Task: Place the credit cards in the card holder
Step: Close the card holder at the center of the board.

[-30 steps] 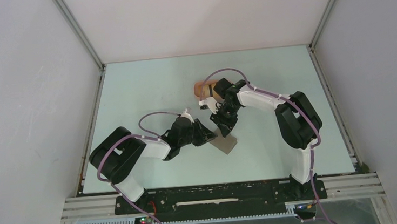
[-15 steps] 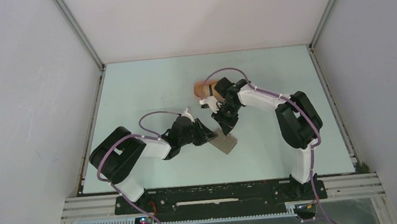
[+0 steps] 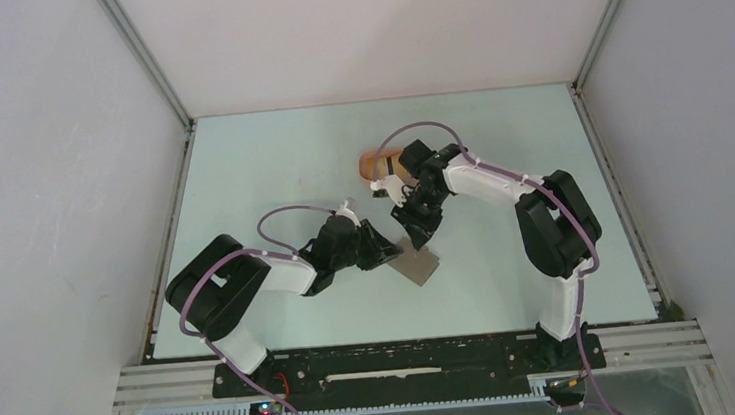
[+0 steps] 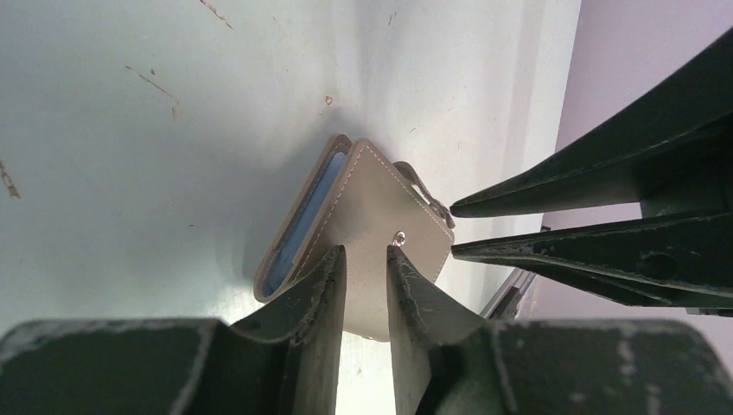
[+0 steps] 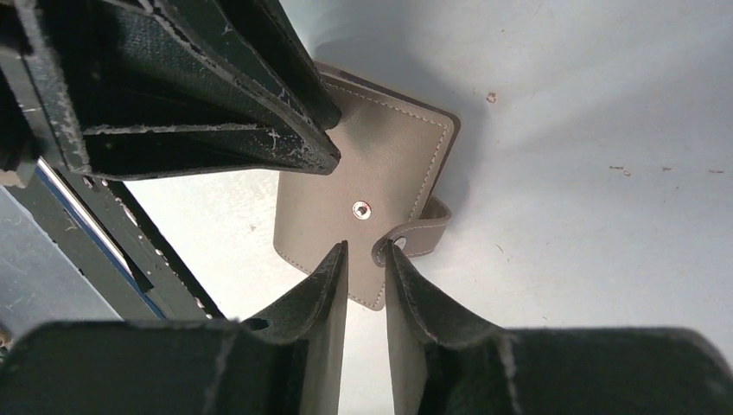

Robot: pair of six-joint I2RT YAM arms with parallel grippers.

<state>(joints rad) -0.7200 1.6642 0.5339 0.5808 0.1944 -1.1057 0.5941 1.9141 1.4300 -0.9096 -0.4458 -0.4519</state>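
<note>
Card holder (image 4: 380, 216), blue card edge (image 4: 298, 229) visible only from left wrist

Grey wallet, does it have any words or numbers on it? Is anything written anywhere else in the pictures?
None: no words, numbers or logos can be read in any view.
The flat grey stitched leather wallet is plain, and its small round metal snap shows no readable mark.
The pale blue card edge tucked inside it shows no print.
The scuffed pale green tabletop carries only scratches and specks.
</note>
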